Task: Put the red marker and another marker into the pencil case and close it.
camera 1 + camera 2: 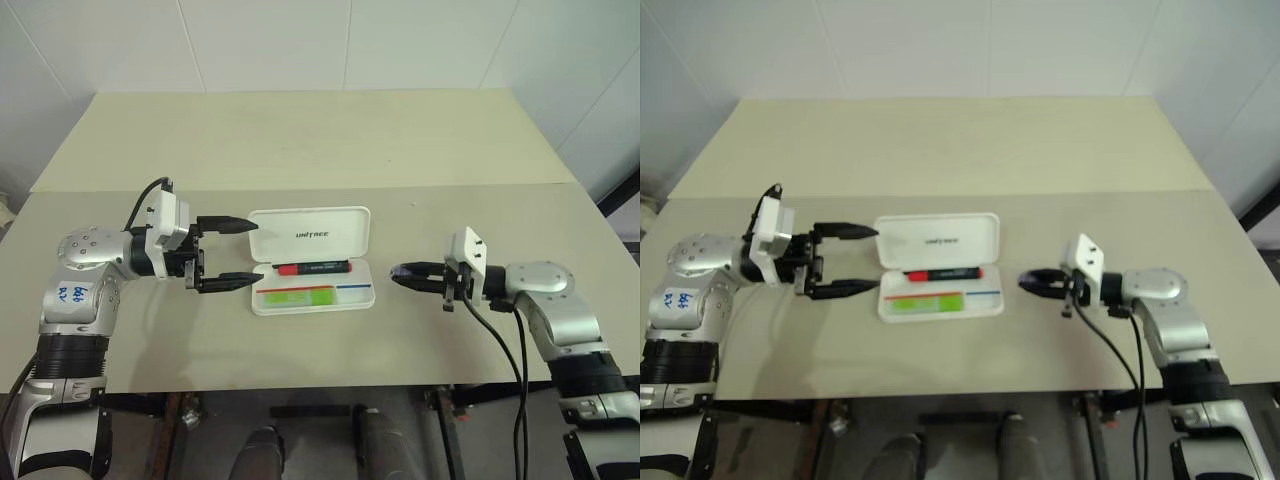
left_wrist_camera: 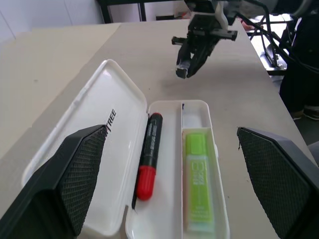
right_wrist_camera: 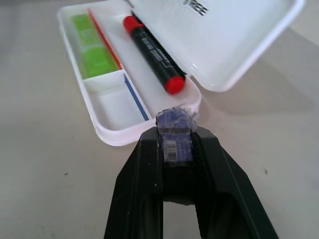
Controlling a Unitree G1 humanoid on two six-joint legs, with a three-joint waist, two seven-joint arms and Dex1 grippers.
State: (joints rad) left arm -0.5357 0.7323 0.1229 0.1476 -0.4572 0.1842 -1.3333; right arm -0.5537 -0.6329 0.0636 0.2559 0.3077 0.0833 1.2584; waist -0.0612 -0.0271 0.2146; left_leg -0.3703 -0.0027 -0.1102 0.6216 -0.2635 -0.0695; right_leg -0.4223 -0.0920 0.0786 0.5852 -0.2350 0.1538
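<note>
Case (image 1: 310, 236) lies open, red marker (image 1: 313, 268) and green marker (image 1: 296, 296) inside; left gripper (image 1: 228, 254) spread, right gripper (image 1: 400, 274) closed on a small blue object.

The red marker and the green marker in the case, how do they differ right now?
The red marker is slim and round, with a black barrel and red ends; the green marker is flat, wide and light green all over. The red marker lies in the compartment next to the open lid, the green marker in the compartment on the far side of the divider. Both lie lengthwise inside the open pencil case, and neither gripper is touching them.
</note>
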